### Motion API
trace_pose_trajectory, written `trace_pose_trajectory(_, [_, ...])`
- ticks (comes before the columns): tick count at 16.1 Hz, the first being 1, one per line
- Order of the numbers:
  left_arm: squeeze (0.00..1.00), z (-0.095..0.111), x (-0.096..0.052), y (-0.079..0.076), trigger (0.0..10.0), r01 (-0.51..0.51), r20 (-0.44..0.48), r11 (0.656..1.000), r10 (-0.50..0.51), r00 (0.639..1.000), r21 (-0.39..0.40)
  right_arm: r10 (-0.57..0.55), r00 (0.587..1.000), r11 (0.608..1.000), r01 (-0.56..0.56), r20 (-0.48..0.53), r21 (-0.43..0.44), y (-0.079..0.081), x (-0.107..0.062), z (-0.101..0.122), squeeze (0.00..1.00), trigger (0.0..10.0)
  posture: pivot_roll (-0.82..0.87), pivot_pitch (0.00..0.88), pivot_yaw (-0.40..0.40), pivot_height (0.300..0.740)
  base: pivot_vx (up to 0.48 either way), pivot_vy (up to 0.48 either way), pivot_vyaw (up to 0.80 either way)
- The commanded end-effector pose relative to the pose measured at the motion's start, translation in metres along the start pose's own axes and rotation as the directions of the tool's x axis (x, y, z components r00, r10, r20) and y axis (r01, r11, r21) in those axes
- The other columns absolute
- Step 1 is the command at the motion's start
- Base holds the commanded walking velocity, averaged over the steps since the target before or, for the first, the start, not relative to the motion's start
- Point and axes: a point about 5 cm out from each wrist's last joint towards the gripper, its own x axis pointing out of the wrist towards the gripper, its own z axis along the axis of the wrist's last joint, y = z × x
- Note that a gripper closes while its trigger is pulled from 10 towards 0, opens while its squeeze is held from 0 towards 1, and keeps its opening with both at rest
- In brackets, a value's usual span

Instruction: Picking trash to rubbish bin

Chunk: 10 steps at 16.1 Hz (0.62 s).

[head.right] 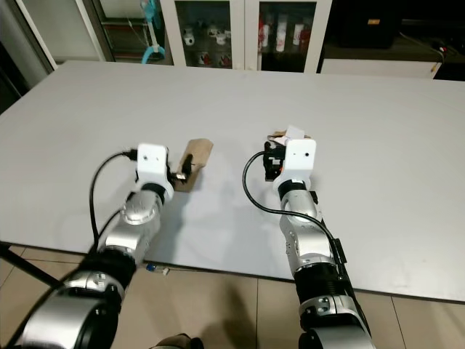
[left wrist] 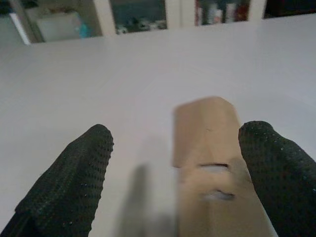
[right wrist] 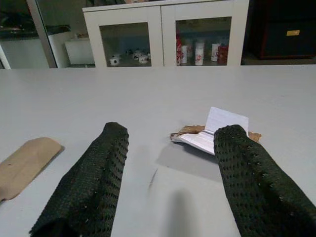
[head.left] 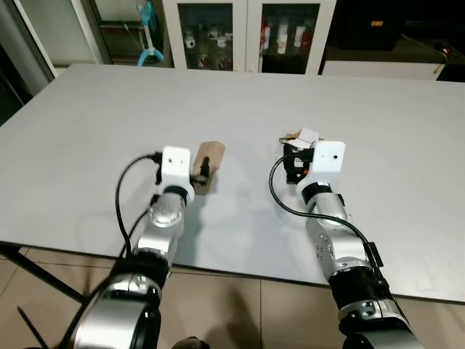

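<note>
The card (head.left: 207,166), a flat tan strip with a blunt pointed end and two small slots, lies on the white worktop (head.left: 392,131) at the left gripper (left wrist: 173,163), whose open fingers straddle its near end; one finger (left wrist: 276,168) overlaps its edge. To lift so thin a piece, slide a fingertip under an edge, then close. The paper (right wrist: 217,132), white folded sheet over brown scrap, lies just ahead of the open right gripper (right wrist: 170,182); advance before closing.

Wide white bench (head.left: 240,102) up front; behind it a white cabinet (head.left: 247,33) with glass doors, bottles and cups (right wrist: 200,52) inside; tiled floor (head.left: 240,313) below.
</note>
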Motion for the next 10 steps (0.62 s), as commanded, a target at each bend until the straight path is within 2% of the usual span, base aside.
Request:
trace_pose_trajectory(1, [0.0,-0.005,0.001,0.004,10.0,-0.041,-0.043,0.999,0.04,0.998,-0.016,-0.005,1.0,1.0,0.005,0.007,0.001,0.0,0.0,0.003,0.0,10.0,0.02,0.037,0.047,0.74,0.0,0.0,0.0])
trace_pose_trajectory(3, [0.0,-0.009,0.003,0.003,10.0,-0.032,-0.093,0.999,0.029,0.995,-0.034,-0.006,1.0,1.0,0.006,0.007,0.001,0.0,0.0,0.004,0.0,10.0,0.01,0.039,0.049,0.74,0.0,0.0,0.0])
trace_pose_trajectory(5, [0.0,-0.017,0.002,-0.007,10.0,0.051,-0.153,0.995,-0.064,0.986,-0.089,-0.009,1.0,1.0,0.009,0.011,0.001,-0.001,-0.001,0.005,0.0,10.0,0.01,0.042,0.052,0.74,0.0,0.0,0.0])
trace_pose_trajectory(6, [0.0,-0.022,0.001,-0.013,10.0,0.08,-0.18,0.994,-0.093,0.979,-0.077,-0.01,1.0,1.0,0.01,0.013,0.001,-0.001,-0.002,0.005,0.0,10.0,0.0,0.045,0.055,0.74,0.0,0.0,0.0])
trace_pose_trajectory(10, [0.0,-0.022,0.001,-0.019,10.0,0.088,-0.184,0.994,-0.097,0.978,-0.06,-0.016,1.0,1.0,0.016,0.012,0.002,-0.002,-0.004,0.004,0.0,10.0,0.0,0.058,0.059,0.74,0.0,0.0,0.0])
